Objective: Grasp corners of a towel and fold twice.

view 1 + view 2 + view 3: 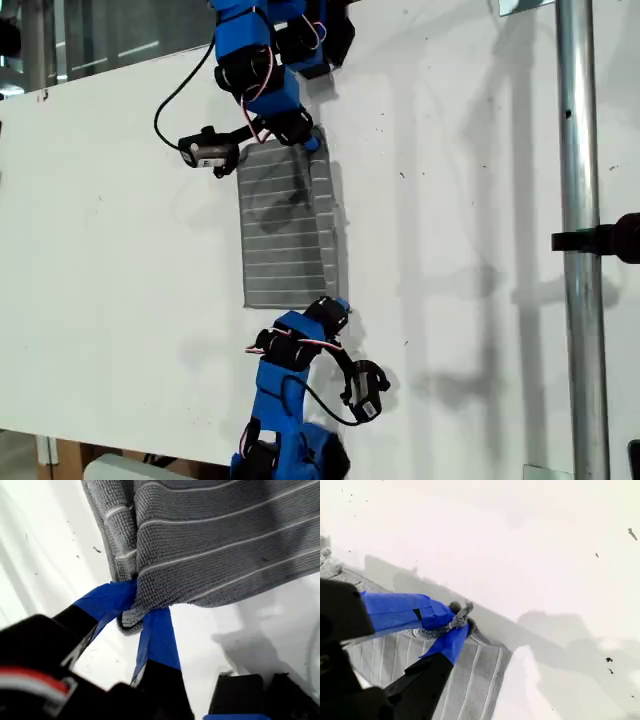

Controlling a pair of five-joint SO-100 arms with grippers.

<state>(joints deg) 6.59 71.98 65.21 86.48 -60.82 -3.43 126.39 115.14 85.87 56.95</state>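
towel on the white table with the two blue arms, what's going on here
Two blue robot arms are folding a grey white-striped towel on a white table. It lies as a tall narrow strip, with a layer doubled over along its edge on the exterior view's right. My first claw is shut on a bunched corner of the cloth. My second claw pinches another corner, lifted a little off the rest. In the exterior view one arm holds the top end and one the bottom; which is which I cannot tell.
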